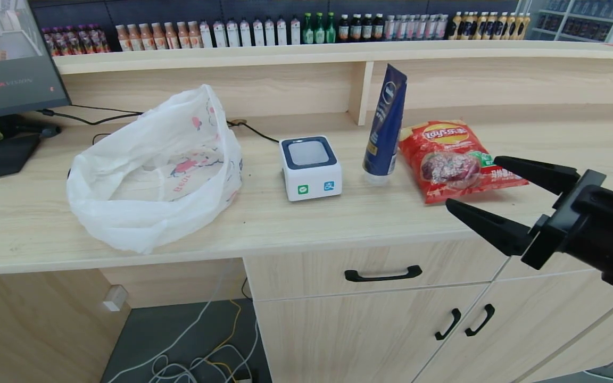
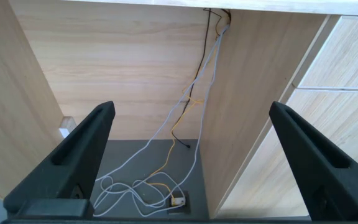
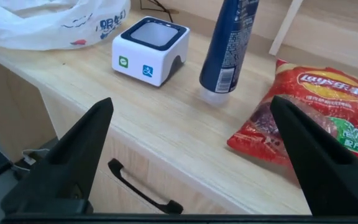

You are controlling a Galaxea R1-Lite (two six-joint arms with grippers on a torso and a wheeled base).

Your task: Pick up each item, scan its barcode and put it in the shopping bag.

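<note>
1. Chip bag [image 1: 458, 159], red, lies flat on the counter [image 1: 30, 213], just right of the upright blue tube [image 1: 386, 127].
2. The right gripper [image 1: 471, 181] hangs just off the counter's front edge, near the chip bag but apart from it, fingers spread wide and holding nothing.
3. The scanner [image 1: 311, 167] sits left of the tube; the shopping bag [image 1: 157, 170] gapes open farther left.
4. The left gripper [image 2: 191, 106], also spread and empty, is low before the counter's recess, facing floor cables [image 2: 160, 180].

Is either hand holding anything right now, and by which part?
Nothing is held. The right hand is open, empty, near the chip bag; the left hand is open, empty, facing the space under the counter.
</note>
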